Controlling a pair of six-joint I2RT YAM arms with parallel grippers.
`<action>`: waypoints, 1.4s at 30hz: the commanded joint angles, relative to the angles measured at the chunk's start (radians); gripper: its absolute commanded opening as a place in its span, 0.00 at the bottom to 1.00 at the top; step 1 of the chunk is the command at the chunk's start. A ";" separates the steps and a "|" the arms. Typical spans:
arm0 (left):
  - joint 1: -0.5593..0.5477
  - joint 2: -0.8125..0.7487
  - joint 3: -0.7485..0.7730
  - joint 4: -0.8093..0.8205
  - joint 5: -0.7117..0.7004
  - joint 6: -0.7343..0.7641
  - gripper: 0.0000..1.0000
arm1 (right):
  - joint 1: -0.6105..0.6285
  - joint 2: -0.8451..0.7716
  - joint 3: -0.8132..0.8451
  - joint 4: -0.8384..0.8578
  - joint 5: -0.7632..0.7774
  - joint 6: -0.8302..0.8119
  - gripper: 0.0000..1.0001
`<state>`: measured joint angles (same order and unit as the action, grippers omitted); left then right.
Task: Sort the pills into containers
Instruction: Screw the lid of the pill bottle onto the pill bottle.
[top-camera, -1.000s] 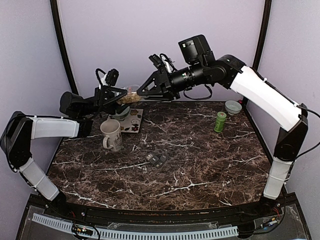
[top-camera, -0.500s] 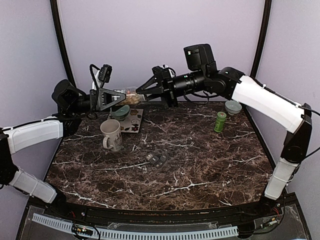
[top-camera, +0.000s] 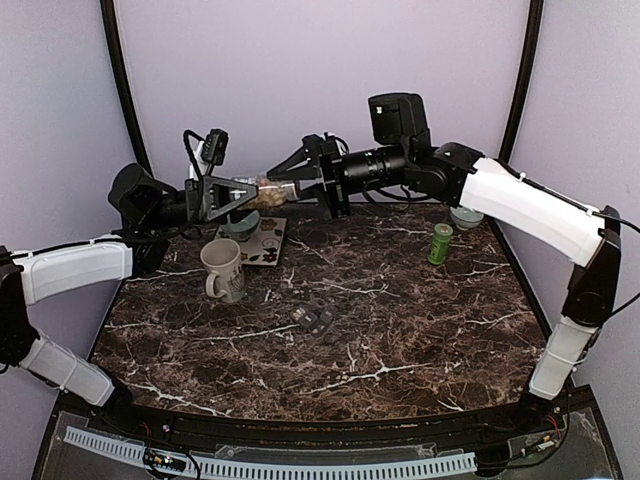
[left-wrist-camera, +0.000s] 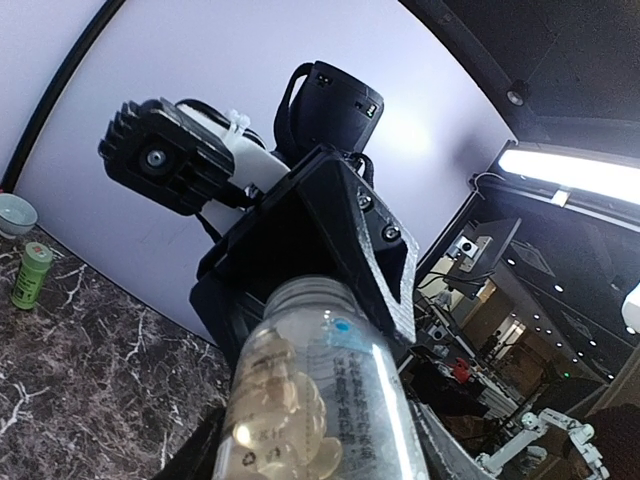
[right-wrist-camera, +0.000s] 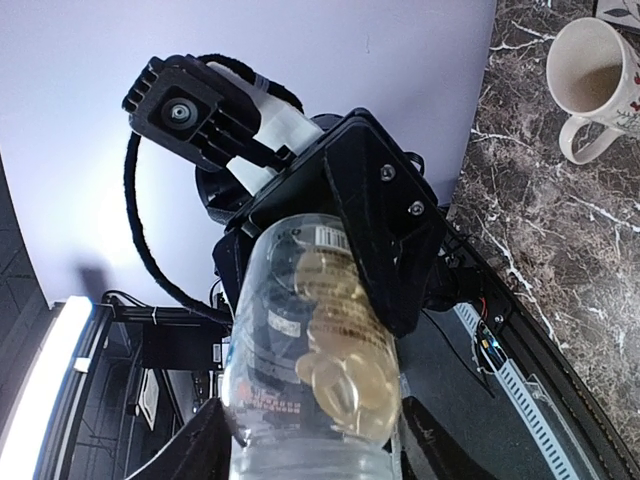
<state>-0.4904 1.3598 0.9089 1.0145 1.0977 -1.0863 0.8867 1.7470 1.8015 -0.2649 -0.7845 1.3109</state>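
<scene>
Pale lilac walls all round, with a dark marble desk under everything. In the upper left of the top view, the left tool is clamped on one end of a clear jar. It holds the jar sideways in mid-air, well above the back of the desk. The pills are a tan heap inside it. The right tool has its fingers either side of the jar's other end, but I honestly can't tell if it's gripping or just flanking.

Down on the desk there's a white mug, then the containers, a little dark grey strip near the middle. Over at the right is a green bottle.

My read is that this is the jar-opening or hand-over bit, so no actual sorting yet. Next the jar has to end up open in one firm grip and come down over that strip, tipped gently so pills don't scatter.

Only the top view shows the strip and how far the jar is from it. The wrist views show the pills and each tool's hold up close, and the right wrist view also catches the mug at upper right.
</scene>
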 joint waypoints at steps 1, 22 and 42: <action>-0.047 0.008 -0.014 0.058 0.014 -0.034 0.00 | 0.015 -0.004 -0.012 0.092 0.056 -0.058 0.59; -0.037 0.035 -0.017 0.066 -0.004 -0.120 0.00 | 0.005 -0.144 0.032 -0.202 0.281 -0.496 0.71; -0.037 0.068 -0.020 0.147 0.017 -0.297 0.00 | 0.040 -0.242 -0.012 -0.318 0.399 -0.885 0.76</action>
<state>-0.5278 1.4193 0.9001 1.0660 1.0946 -1.3041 0.8993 1.5261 1.8004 -0.5678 -0.4278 0.5446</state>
